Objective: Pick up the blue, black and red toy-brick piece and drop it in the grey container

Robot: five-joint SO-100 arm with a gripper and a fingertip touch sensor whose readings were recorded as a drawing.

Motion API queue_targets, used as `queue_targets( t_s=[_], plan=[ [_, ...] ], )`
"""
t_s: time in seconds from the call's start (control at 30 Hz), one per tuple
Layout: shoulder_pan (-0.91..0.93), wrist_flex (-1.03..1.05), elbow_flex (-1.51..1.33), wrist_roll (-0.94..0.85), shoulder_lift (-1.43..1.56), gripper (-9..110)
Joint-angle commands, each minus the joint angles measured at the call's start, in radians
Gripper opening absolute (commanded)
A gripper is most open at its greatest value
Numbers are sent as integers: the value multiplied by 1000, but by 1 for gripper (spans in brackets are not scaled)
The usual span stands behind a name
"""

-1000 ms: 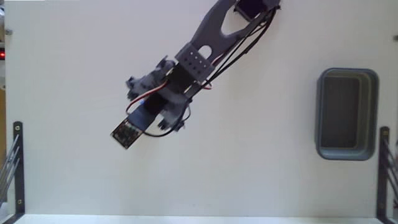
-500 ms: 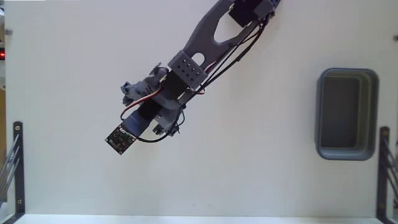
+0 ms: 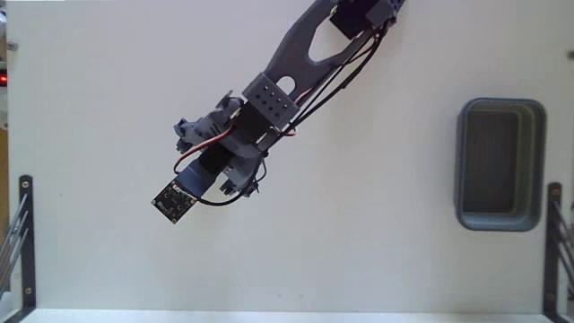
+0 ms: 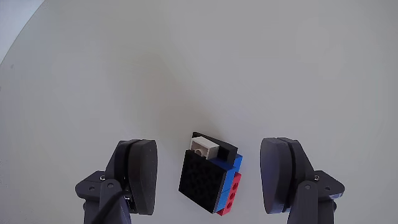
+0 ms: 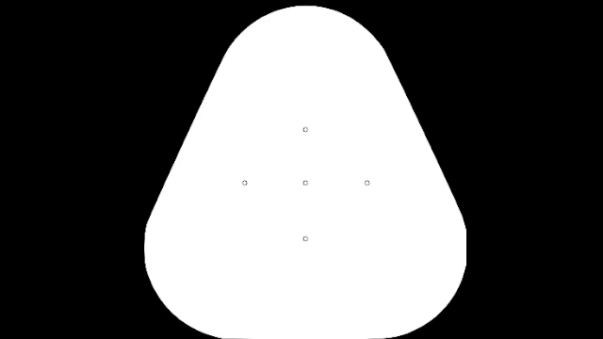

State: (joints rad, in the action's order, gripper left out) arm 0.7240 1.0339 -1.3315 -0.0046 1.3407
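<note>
Starting at the left of the fixed view, a dark metal rack (image 3: 20, 235) is seen at the bench (image 3: 377, 251) edge, and a little to its right the small square circuit board (image 3: 174, 201) at the tip of the arm (image 3: 269, 99) is found, joined to it by wires. The arm is stretched diagonally from the upper middle of that view down toward the left, and the toy-brick piece is hidden beneath it there. Well apart, at the far right, the grey container (image 3: 466, 193) is seen lying on the bench, with a second dark rack (image 3: 556, 242) just below and beside it. In the wrist view, the left finger (image 4: 142, 175) is seen first, then the toy-brick piece (image 4: 208, 180) lying on the white bench, then the right finger (image 4: 283, 177). The gripper (image 4: 211, 177) is held wide apart, with a clear gap left on each side of the piece, so nothing is gripped. The piece is shown tilted, with its black studded face uppermost, a grey brick at its far end and the blue and red bricks along its right side.
</note>
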Motion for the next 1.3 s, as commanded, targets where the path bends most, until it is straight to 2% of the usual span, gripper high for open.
queue_targets(
  t_s=[0.0,1.27],
  plan=[
    [18,-21,20,5,34,110],
    [18,-212,-165,5,27,110]
  ],
)
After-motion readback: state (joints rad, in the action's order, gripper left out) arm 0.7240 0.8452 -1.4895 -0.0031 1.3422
